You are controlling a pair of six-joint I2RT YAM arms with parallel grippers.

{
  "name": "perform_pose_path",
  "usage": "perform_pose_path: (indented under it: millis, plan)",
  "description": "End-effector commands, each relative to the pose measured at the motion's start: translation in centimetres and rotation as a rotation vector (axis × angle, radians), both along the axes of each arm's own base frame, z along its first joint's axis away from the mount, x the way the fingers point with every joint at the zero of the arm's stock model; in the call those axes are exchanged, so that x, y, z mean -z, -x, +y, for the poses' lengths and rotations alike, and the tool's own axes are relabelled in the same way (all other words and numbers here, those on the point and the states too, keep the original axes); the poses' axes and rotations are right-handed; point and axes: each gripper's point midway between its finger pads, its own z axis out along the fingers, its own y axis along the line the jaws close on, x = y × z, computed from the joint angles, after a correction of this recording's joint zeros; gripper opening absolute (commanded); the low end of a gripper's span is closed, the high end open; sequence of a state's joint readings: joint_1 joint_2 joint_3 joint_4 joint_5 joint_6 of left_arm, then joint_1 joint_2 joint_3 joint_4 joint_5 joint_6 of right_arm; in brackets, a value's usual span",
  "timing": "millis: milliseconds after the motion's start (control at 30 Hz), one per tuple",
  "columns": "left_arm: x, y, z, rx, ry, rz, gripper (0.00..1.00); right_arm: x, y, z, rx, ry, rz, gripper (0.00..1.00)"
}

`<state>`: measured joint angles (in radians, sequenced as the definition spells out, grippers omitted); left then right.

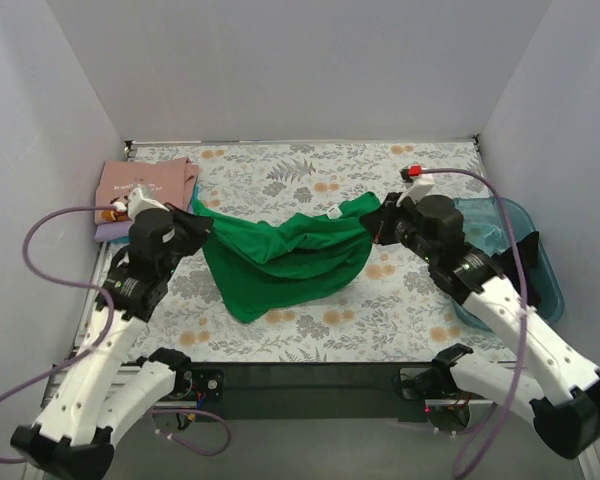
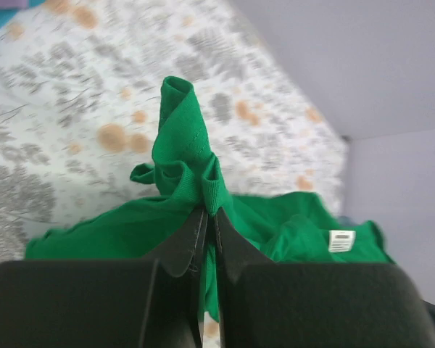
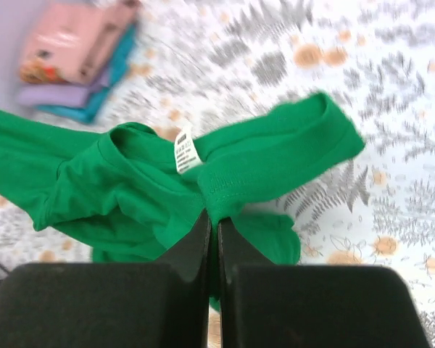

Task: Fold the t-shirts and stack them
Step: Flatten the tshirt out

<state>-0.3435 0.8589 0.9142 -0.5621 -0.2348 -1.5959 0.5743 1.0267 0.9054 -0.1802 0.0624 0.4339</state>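
Left gripper (image 2: 209, 216), right gripper (image 3: 212, 217): jaws closed tight, each pinching opposite edge of green t-shirt (image 1: 280, 262). Shirt at frame centre, middle sagging between them; probably being spread for folding. Teal bin (image 1: 528, 255) at right edge. Folded stack (image 1: 145, 185) upper left, likely shirt's destination.

Green t-shirt (image 1: 280, 262): soft cloth, matt, wrinkled; thick stitched hem seen at edge.
Label (image 3: 183, 151) on it: white, thin, smooth, printed.
Desk (image 1: 280, 175): covered by flat matt sheet, printed with leaves and flowers.
Folded t-shirts (image 1: 145, 185): soft matt cloth, pink on top.
Bin (image 1: 510, 215): see-through teal plastic, smooth, a bit shiny.
Left end effector (image 2: 206, 217), right end effector (image 3: 212, 217): fingers black, hard, matt, smooth.
Arm shells (image 1: 100, 380): white, hard, smooth.
Cables (image 1: 460, 172): purple, smooth.
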Motion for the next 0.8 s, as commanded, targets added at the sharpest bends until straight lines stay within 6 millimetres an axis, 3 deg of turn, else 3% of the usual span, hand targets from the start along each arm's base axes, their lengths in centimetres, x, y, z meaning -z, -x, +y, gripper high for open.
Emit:
perform_pose_path:
  millis: [0,33,100,133,200,233,333,433,467,533,567,600,667,700,767]
  plan:
    - [-8.8,3.8,0.1,0.056,0.112,-0.221,0.00,-8.2,3.7,-0.2,-0.116,-0.111,-0.181,0.01]
    - [-10.3,4.6,0.0,0.076,0.130,-0.259,0.00,-10.7,5.3,-0.7,-0.142,-0.151,-0.241,0.01]
    - [-12.9,6.6,-0.6,0.147,0.173,-0.329,0.00,-13.6,7.4,-1.0,-0.192,-0.194,-0.300,0.01]
    - [-15.3,8.3,-0.5,0.178,0.198,-0.397,0.00,-16.3,9.4,-1.4,-0.236,-0.237,-0.360,0.01]
    - [-17.4,10.2,-0.8,0.229,0.230,-0.455,0.00,-18.4,11.5,-1.7,-0.294,-0.269,-0.399,0.01]
    - [-19.1,12.0,-1.0,0.272,0.253,-0.505,0.00,-20.6,13.0,-2.3,-0.310,-0.298,-0.450,0.01]
    - [-21.5,14.2,-0.3,0.283,0.273,-0.573,0.00,-22.5,15.2,-2.9,-0.352,-0.324,-0.486,0.01]
    - [-22.0,13.7,1.0,0.203,0.263,-0.580,0.00,-23.6,15.6,-3.9,-0.312,-0.338,-0.510,0.01]
    - [-21.9,13.1,1.1,0.183,0.257,-0.567,0.00,-23.4,15.2,-4.1,-0.287,-0.333,-0.499,0.01]
    - [-19.9,10.0,1.1,0.117,0.227,-0.477,0.00,-22.2,13.5,-4.5,-0.211,-0.302,-0.466,0.01]
    - [-18.5,8.4,1.0,0.094,0.205,-0.428,0.00,-20.9,12.5,-4.6,-0.175,-0.278,-0.431,0.01]
    - [-16.0,5.5,0.8,0.048,0.168,-0.327,0.00,-19.9,11.4,-4.8,-0.127,-0.257,-0.398,0.01]
    - [-12.4,1.7,2.2,-0.101,0.091,-0.225,0.00,-16.1,7.4,-6.3,0.072,-0.166,-0.292,0.01]
    - [-9.0,-1.7,1.8,-0.141,0.033,-0.120,0.00,-13.7,5.2,-7.9,0.213,-0.101,-0.246,0.01]
    - [-4.9,-5.5,3.0,-0.250,-0.065,-0.009,0.00,-9.2,1.9,-8.1,0.324,0.010,-0.139,0.01]
